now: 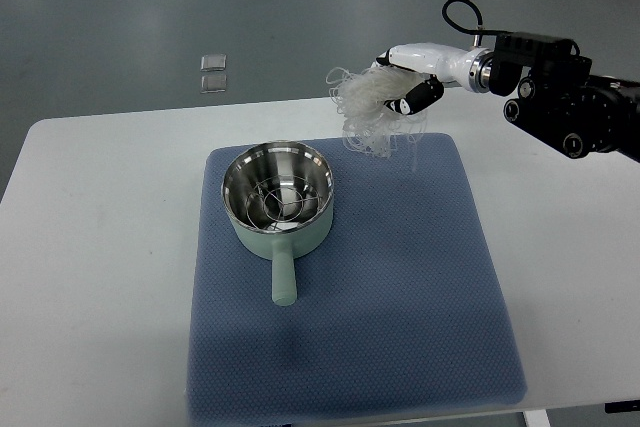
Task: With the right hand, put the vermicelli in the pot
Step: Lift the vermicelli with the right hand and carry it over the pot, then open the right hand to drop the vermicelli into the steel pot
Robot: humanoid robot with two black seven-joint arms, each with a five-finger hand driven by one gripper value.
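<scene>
Translucent white vermicelli tangle (pixel 368 112) hangs gripped in the right robot hand (pixel 408 82), raised above the blue mat's (pixel 400 287) far edge, up and right of the mint-green steel-lined pot (pixel 280 197). Arm enters from the right, fingers curled downward. White worktop (pixel 90 247) lies bare around the mat.

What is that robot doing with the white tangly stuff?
The robot's right hand is holding a clump of vermicelli in the air, above the far edge of a blue mat. A pale green pot sits on the mat, and the noodles are not in it yet.
</scene>
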